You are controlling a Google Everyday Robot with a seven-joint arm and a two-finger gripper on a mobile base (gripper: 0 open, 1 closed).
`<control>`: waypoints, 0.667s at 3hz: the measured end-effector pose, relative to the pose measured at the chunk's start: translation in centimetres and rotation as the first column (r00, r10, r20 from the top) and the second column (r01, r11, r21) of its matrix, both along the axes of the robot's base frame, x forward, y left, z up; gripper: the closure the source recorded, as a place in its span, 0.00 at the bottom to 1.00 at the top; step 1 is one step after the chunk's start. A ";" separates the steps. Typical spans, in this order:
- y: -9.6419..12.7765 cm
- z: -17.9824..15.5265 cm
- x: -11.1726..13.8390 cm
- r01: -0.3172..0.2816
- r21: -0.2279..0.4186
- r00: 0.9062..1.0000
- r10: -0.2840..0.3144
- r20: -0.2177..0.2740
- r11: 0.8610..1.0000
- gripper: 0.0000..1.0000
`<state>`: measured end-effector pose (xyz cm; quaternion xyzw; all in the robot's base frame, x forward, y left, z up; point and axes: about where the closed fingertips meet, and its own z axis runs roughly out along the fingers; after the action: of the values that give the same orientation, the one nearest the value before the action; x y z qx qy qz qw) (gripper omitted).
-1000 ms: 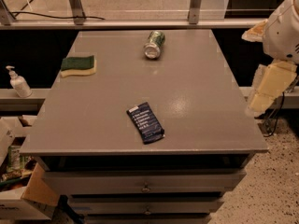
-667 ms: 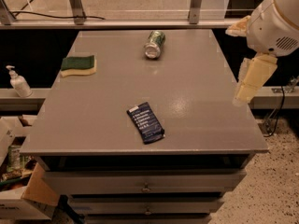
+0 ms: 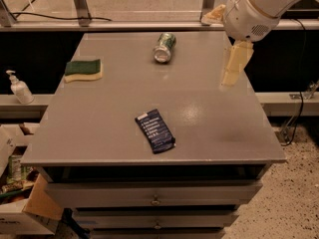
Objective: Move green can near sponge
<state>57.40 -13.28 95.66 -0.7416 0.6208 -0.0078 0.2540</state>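
The green can (image 3: 164, 47) lies on its side at the back middle of the grey table (image 3: 109, 113), one silver end facing me. The sponge (image 3: 83, 69), dark green over pale yellow, lies flat at the back left, well apart from the can. My gripper (image 3: 217, 51) hangs from the white arm (image 3: 259, 6) above the table's back right part, to the right of the can and clear of it. Its two pale fingers (image 3: 235, 63) stand apart and hold nothing.
A flat dark blue snack wrapper (image 3: 155, 130) lies near the table's front middle. A white pump bottle (image 3: 19, 88) stands on a ledge to the left. Cardboard boxes (image 3: 20, 203) sit on the floor at lower left. Drawers (image 3: 154, 195) are below the tabletop.
The arm and gripper have moved left from beyond the table's right edge to above its back right part, closer to the can. The can, sponge and wrapper have not moved.
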 end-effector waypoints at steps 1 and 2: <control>0.0 0.0 0.0 0.000 0.000 1.000 0.000 0.000 1.000 0.00; 0.3 -0.2 0.7 -0.024 0.010 0.999 0.023 0.035 1.000 0.00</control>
<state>58.07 -13.01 95.46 -0.7473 0.6075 -0.0146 0.2689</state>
